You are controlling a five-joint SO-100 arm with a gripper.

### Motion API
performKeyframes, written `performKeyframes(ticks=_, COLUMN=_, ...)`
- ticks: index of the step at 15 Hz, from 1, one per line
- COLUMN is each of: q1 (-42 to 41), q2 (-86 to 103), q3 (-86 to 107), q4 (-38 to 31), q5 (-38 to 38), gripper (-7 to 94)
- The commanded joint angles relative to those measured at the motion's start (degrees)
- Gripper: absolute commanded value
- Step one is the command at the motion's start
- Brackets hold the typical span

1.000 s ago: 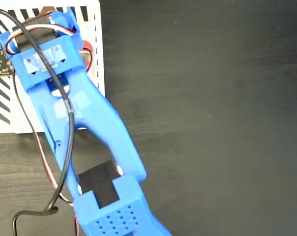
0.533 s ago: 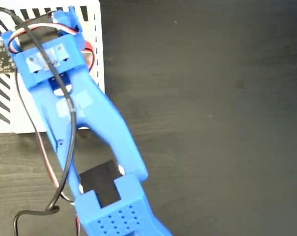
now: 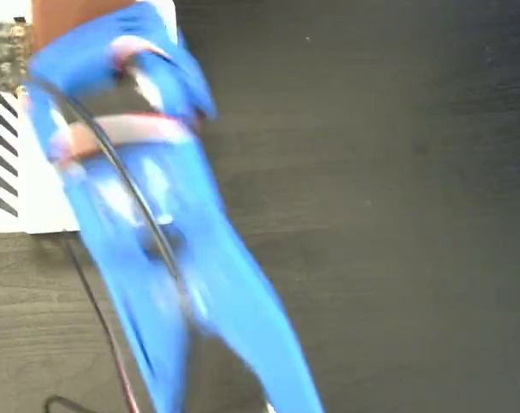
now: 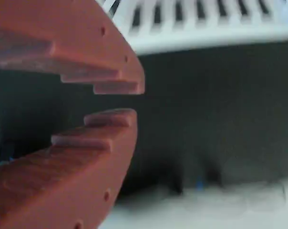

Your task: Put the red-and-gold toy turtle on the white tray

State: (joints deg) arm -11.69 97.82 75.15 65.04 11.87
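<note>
**Tool narrow and empty beside the tray; turtle not found in either view**

Looked down in the fixed view on a dark table (image 3: pixel 372 215) with the white tray (image 3: pixel 27 206) in the upper left corner. Saw only part of that tray: a white left strip with black diagonal slots and a rounded lower corner, the remainder covered. Found the blue arm (image 3: pixel 157 215) lying across it as a broad smear, running from the lower middle of the picture up to the top left, too blurred for joints or edges to be told. Noted a black cable (image 3: pixel 114 163) curving down along the arm, and a small circuit board (image 3: pixel 2 52) at the left edge, near the top.

Caught the tool (image 4: pixel 129 101) close up in the wrist view: two red-brown stepped fingers (image 4: pixel 87 52), one above the other, tips drawn close with just a thin gap left, nothing gripped. Showed only dark table surface past the tips. Placed the tray's slotted edge (image 4: pixel 206 33) along the top of that view, above and beyond the tips, apart from them. Left unnamed a pale blurred band along the bottom.

Could not make out the red-and-gold toy turtle in either view; could not tell its place, whether under the arm or out of frame.
</note>
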Motion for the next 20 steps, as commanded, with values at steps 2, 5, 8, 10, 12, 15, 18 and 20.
performKeyframes(ticks=2, q1=3.6, q2=25.14, q3=12.04, q4=-0.7, q5=-6.59, gripper=0)
performKeyframes(ticks=5, q1=8.96, q2=42.98, q3=40.52, q4=-9.05, q5=-10.72, gripper=0)
performKeyframes(ticks=8, q1=10.37, q2=56.25, q3=68.38, q4=-16.79, q5=-12.3, gripper=0)
performKeyframes(ticks=10, q1=10.02, q2=64.69, q3=79.01, q4=-14.59, q5=-12.48, gripper=0)
performKeyframes(ticks=12, q1=9.49, q2=71.89, q3=84.46, q4=-8.26, q5=-11.51, gripper=0)
performKeyframes(ticks=15, q1=10.28, q2=82.35, q3=92.2, q4=-2.29, q5=-11.16, gripper=0)
performKeyframes(ticks=18, q1=12.22, q2=88.33, q3=92.46, q4=7.03, q5=-11.43, gripper=0)
performKeyframes(ticks=20, q1=11.69, q2=88.42, q3=92.37, q4=7.91, q5=-10.81, gripper=0)
